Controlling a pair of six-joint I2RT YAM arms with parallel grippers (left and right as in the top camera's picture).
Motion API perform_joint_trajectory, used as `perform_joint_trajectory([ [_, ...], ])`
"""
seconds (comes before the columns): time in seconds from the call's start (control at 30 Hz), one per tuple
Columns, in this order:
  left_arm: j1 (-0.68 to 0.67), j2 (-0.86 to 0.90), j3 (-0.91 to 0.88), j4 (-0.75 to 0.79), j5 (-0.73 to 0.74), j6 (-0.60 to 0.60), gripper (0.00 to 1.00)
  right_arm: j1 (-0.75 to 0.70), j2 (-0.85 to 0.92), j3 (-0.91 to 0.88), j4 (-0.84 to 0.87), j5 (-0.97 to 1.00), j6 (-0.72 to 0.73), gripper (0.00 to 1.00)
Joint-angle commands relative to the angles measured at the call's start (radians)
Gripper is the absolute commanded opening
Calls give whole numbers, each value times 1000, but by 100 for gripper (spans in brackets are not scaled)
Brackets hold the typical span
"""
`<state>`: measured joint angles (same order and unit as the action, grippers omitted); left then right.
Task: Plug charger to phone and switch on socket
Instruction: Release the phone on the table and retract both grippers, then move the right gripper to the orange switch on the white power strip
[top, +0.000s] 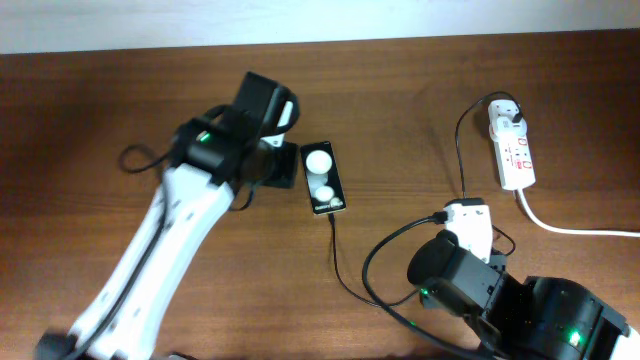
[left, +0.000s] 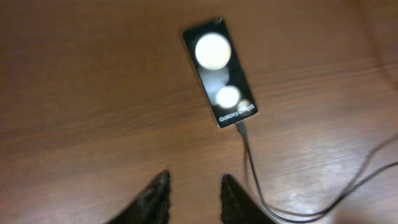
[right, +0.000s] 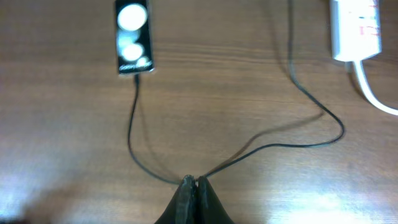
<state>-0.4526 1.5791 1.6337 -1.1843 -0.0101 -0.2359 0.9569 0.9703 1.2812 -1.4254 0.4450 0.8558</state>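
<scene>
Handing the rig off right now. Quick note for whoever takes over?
Left gripper: open, empty, hovering short of the phone.
Right gripper: shut and empty, above the charger cable.
Done: the connector looks seated in the phone's text end, and the black plug sits in the power strip.
Left to do: press the strip's switch. Its on/off state is not readable here.

In the right wrist view, the socket (right: 356, 31) is cut off by the edge at 2 o'clock. The small words on the phone (left: 219, 73) are blurred, but the first reads 'Galaxy'.
</scene>
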Motion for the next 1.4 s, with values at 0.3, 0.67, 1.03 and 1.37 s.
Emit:
perform_joint_trajectory([
  [0.3, -3, -369, -2, 96, -535, -3, 99, -2, -79, 13, -87, 79, 153, 4],
  [0.67, 131, -432, -2, 155, -489, -3, 99, -2, -134, 13, -186, 19, 385, 4],
  [1.03, 357, -646, -2, 87, -302, -3, 99, -3, -134, 13, -220, 78, 470, 5],
  [1.37, 357, -782, -2, -346, -303, -3, 99, -2, -133, 13, -169, 153, 468, 66],
])
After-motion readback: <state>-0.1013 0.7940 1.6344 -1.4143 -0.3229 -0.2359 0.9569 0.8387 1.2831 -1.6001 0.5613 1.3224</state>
